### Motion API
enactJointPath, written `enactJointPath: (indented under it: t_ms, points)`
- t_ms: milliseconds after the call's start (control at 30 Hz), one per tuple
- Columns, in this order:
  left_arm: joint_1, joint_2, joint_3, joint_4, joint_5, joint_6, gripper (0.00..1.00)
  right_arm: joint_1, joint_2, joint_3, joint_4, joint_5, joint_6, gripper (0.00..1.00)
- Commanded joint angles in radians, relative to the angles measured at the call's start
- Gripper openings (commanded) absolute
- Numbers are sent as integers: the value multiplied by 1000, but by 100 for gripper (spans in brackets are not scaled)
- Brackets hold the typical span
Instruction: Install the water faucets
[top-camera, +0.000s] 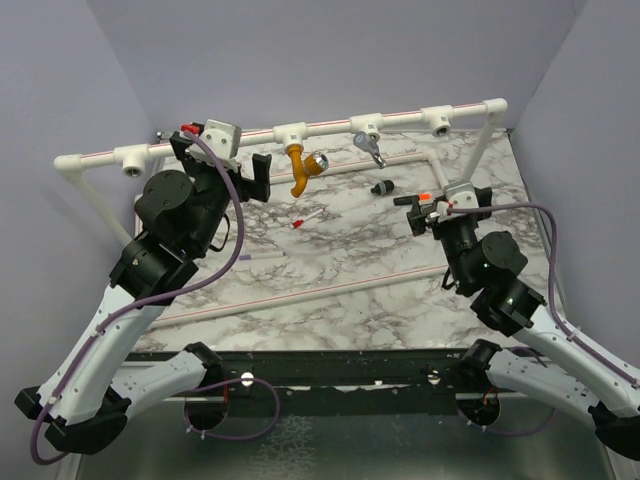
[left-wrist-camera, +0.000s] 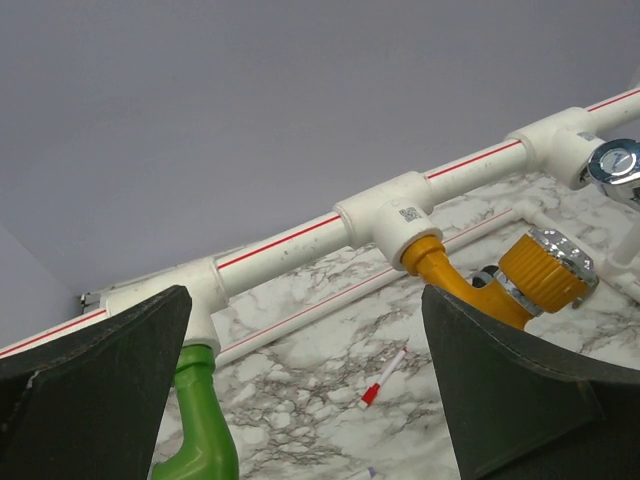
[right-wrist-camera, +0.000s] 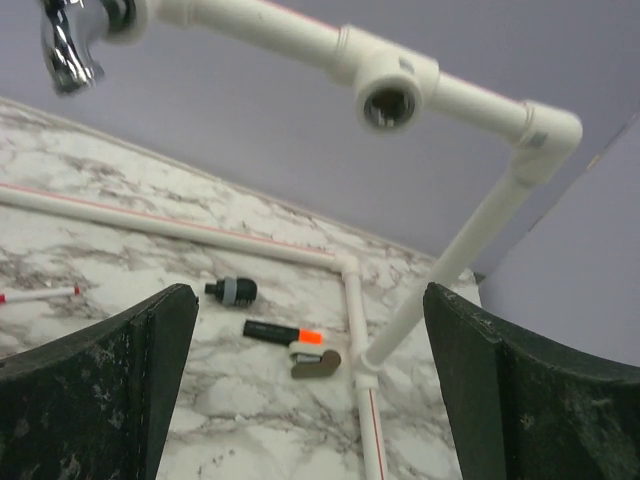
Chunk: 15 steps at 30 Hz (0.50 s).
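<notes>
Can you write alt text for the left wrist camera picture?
A white pipe with a red stripe crosses the picture, with a green faucet hanging from its left joint and an orange faucet from the middle one. Two dark jaws stand wide apart below, holding nothing, over a marble table.

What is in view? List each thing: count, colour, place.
table: one, marble, under everything.
pipe frame: one, white, far side.
green faucet: one, green, fitted to a tee.
mustard-orange faucet: one, silver knob, next tee rightward.
grey faucet: one, metal, following tee.
empty tees: two, white, toward either end.
black plug: one, below the grey faucet.
thin sticks: two, white, red and purple tips, mid-table.
black marker: one, orange end, right side.
left gripper: one, black, open, by green faucet.
right gripper: one, black, open, near the marker.
</notes>
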<state>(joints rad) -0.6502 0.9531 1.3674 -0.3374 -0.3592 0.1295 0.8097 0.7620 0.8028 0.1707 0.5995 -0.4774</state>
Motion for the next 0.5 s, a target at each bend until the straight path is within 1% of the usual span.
enactJointPath:
  t_ms: [0,67,233,333,400,467]
  points:
    - [-8,-38,16,-20,65,-69,99,-4,-42,-100,-59,132,100,100]
    - [-7,-46,9,-40,70,-88,99,-3,-56,-158,-34,176,137,100]
    - [-8,-26,28,-143,77,-125,99,-5,-72,-336,152,252,125,100]
    - [-8,-37,18,-154,95,-125,99,-24,-48,-431,245,241,138,100]
    - [-8,-47,13,-156,102,-153,99,-53,-27,-486,319,192,150,100]
    - [-8,-54,12,-159,114,-157,99,-92,1,-547,432,152,168,100]
